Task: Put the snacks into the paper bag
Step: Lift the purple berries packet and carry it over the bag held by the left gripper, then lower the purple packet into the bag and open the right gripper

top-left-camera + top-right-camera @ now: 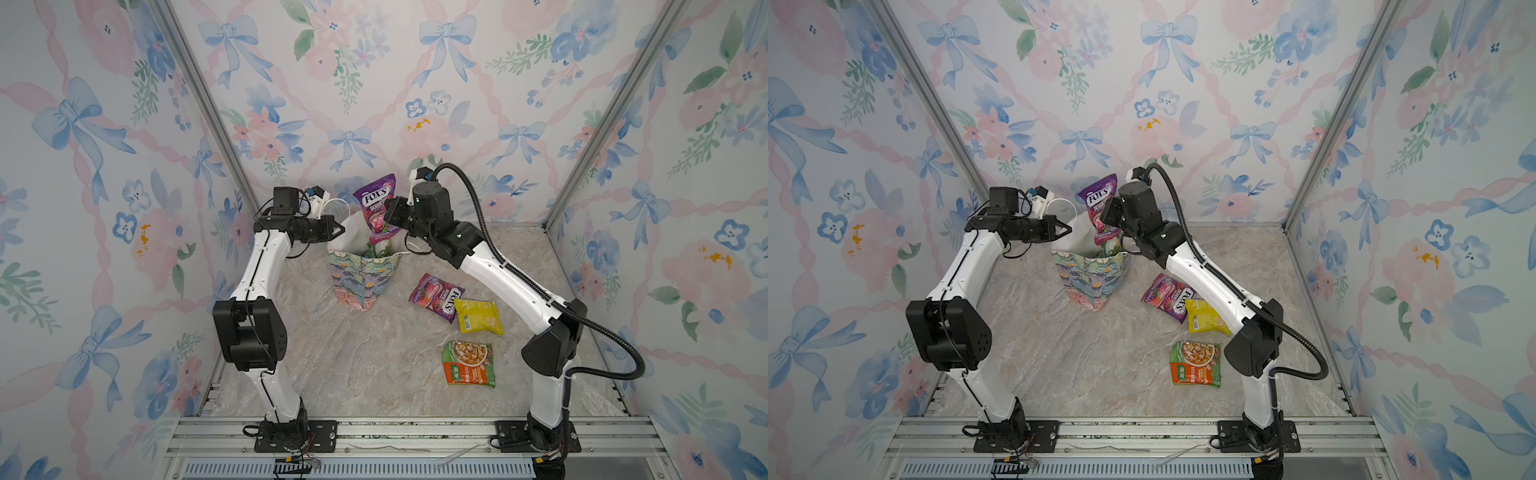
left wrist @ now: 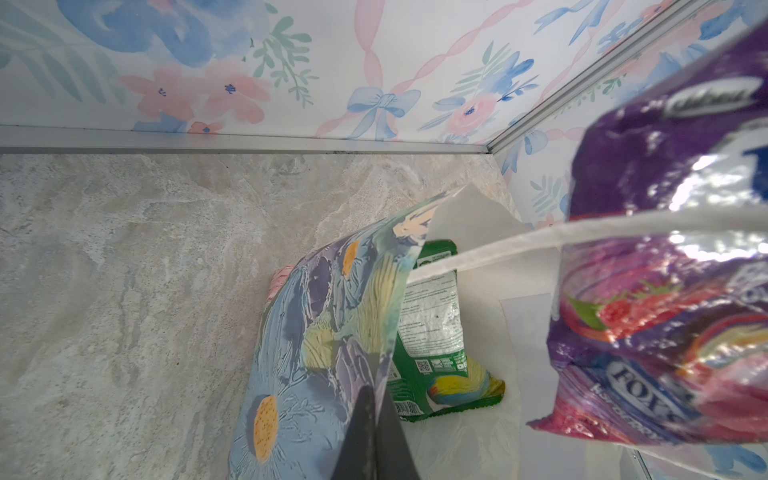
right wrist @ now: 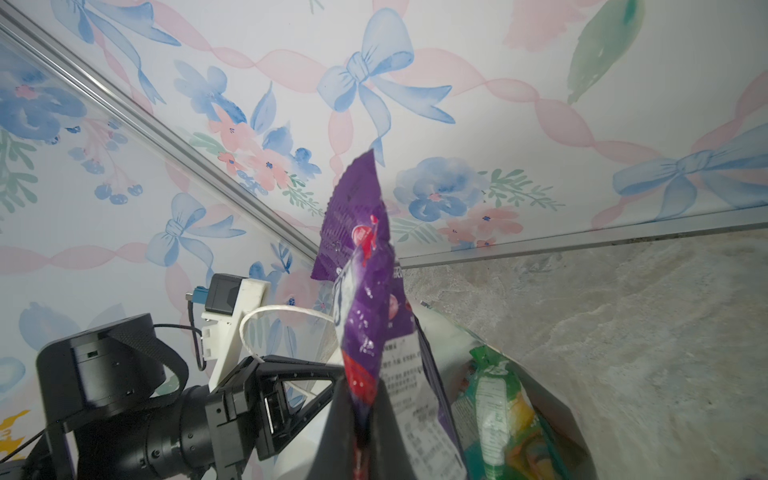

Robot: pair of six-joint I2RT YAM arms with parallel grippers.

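Purple FOX'S packet [image 1: 374,203] hangs upright over the open floral paper bag [image 1: 365,282]; three loose packets [image 1: 478,316] lie nearby.

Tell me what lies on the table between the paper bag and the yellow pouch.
A purple FOX'S packet lies flat between the paper bag and the yellow pouch, as both top views show.

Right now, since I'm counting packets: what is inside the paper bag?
A green pouch shows inside the paper bag, against its white lining. The purple FOX'S packet over the mouth and the bag's own walls hide whatever lies deeper.
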